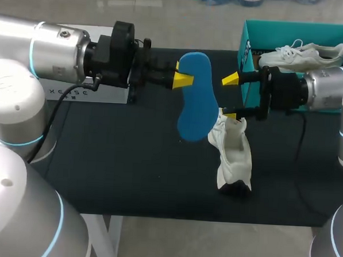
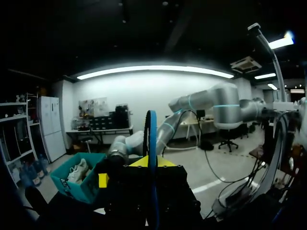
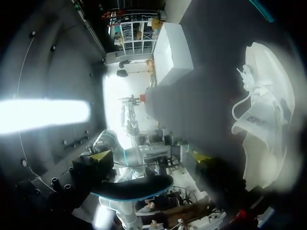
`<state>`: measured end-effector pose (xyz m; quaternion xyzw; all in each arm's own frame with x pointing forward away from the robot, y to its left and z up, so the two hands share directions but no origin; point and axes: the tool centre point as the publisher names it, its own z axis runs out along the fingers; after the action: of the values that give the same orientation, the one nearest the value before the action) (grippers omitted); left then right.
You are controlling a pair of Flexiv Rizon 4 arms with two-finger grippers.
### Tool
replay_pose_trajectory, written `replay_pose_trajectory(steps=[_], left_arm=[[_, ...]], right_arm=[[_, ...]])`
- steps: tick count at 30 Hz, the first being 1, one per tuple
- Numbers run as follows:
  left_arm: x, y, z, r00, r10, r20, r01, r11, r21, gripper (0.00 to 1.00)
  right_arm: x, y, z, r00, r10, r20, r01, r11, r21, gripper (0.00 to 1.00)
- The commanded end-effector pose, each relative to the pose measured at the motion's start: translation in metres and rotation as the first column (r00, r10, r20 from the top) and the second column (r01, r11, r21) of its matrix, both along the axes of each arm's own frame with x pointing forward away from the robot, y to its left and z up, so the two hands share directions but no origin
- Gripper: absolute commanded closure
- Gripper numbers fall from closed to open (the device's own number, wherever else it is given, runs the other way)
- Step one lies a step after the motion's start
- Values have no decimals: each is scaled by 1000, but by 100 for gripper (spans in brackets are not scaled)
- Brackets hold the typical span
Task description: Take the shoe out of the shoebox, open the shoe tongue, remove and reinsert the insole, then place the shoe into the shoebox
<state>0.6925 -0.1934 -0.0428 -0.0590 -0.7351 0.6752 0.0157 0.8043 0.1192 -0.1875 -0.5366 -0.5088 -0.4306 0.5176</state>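
Observation:
My left gripper point(image 1: 182, 80) is shut on the edge of a blue insole point(image 1: 197, 98) and holds it in the air above the middle of the table. In the left wrist view the insole point(image 2: 152, 143) is edge-on between my yellow tips. My right gripper point(image 1: 229, 97) stands open just right of the insole, with nothing between its fingers. A white shoe point(image 1: 232, 157) lies on the black mat, its toe end right by the gripper's nearer finger; I cannot tell whether they touch. From the right wrist the shoe point(image 3: 264, 110) lies beside that gripper.
The teal shoebox point(image 1: 247, 49) stands at the back right with a second white shoe point(image 1: 302, 55) in it. A white box point(image 1: 87, 92) sits at the back left under my left arm. The black mat point(image 1: 112, 165) covers the table.

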Motion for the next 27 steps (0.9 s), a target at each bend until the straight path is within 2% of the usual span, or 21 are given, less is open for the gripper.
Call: replay_pose_trajectory(steps=[1,18,22,27], left_arm=[[0,-1,-1,1000,2,1,-2,1000,-1,100],[0,-1,-1,1000,2,1,-2,1000,-1,100],[9,-31,8,995,8,95,-7,1000,-12,100],[17,-70,25,958,-58,280,56,998,17,100]], right_arm=[[0,1,0,1000,-3,-1,3,1000,-1,0],[0,1,0,1000,-3,-1,3,1000,-1,0],[0,1,0,1000,-3,-1,3,1000,-1,0],[0,1,0,1000,-3,-1,3,1000,-1,0]])
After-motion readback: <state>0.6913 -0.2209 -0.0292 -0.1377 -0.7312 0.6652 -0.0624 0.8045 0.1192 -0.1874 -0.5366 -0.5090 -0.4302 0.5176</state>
